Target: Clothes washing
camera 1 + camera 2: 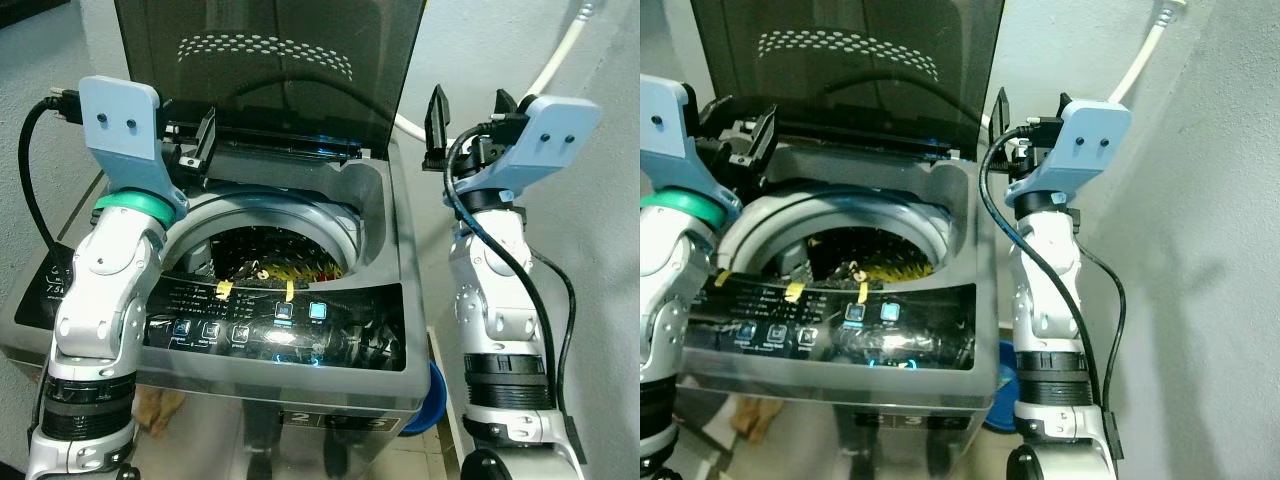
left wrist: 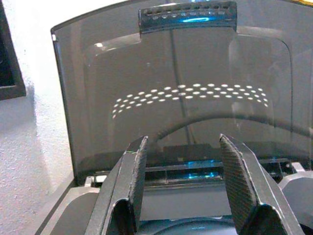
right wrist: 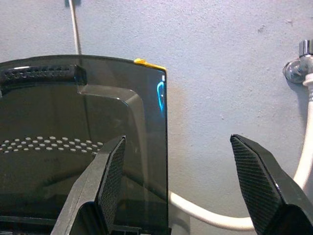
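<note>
- Left gripper [image 1: 193, 142]: raised over the far left rim of the washing machine [image 1: 375, 345], fingers [image 2: 131, 183] spread wide and holding nothing, aimed toward the upright lid [image 1: 262, 62].
- Right gripper [image 1: 468, 125]: raised just off the machine's far right corner, fingers [image 3: 111, 174] likewise wide apart and empty, facing the lid's right edge and the wall [image 1: 500, 40] behind it.
- Step in hand, as a judgement: with the lid up and the drum [image 1: 270, 262] exposed, the arms appear posed for loading or for reaching down into the drum. Either gripper should descend through the middle of the round opening, clear of the rim, and avoid knocking the lid forward.
- Washing machine: top-loader directly in front, lid standing open against the far wall; control panel [image 1: 280, 330] along the near edge, with some buttons lit blue.
- Drum contents: dark interior with a patch of yellow and dark material at the bottom, probably clothing, though what the items are cannot be told.
- Surroundings: a white hose [image 1: 555, 60] runs up the wall at far right.
</note>
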Robot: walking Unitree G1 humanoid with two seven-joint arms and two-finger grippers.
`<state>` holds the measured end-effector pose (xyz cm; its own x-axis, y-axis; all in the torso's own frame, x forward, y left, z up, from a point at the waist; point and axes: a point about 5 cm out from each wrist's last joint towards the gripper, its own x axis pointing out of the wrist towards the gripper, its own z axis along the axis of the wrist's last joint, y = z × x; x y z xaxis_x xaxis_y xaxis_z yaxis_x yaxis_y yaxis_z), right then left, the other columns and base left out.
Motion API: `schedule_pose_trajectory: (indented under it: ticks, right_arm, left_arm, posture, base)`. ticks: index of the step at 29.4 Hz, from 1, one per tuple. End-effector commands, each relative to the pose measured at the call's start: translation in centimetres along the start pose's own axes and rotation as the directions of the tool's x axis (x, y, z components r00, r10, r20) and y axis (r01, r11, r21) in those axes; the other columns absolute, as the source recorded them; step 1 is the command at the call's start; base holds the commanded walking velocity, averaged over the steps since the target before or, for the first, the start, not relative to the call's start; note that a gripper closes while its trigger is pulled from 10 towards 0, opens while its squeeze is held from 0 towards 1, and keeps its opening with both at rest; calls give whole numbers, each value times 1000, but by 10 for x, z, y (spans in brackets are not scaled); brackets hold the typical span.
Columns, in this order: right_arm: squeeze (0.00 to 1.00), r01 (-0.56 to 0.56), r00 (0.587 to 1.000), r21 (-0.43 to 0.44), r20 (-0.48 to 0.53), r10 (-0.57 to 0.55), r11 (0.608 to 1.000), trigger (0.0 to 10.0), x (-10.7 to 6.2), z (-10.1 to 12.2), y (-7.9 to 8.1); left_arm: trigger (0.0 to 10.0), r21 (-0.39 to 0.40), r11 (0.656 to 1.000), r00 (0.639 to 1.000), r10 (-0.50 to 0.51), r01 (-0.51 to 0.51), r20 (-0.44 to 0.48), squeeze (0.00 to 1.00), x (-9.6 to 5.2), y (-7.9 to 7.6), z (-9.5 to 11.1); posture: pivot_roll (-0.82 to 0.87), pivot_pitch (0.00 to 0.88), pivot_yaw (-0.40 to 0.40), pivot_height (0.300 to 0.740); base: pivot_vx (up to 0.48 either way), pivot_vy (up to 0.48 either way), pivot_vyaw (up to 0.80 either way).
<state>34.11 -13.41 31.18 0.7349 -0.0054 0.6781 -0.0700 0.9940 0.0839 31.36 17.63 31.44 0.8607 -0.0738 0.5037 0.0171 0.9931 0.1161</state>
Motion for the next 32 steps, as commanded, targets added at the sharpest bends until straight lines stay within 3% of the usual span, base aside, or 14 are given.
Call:
schedule_pose_trajectory:
  ticks: [1, 32]
  right_arm:
    - [0, -9, 1000, 7, 7, 9, 1000, 10000, 4, 2, 3]
    - [0, 34, 999, 16, -30, -34, 999, 10000, 0, 2, -4]
  left_arm:
    - [10000, 10, 1000, 1000, 3, -3, 13, 0, -3, -1, 0]
    - [10000, 15, 1000, 1000, -2, 2, 27, 0, 0, -2, 0]
  posture:
    - [134, 0, -14, 740]
    - [133, 4, -18, 740]
  base:
    - [0, 0, 0]
    - [0, 0, 0]
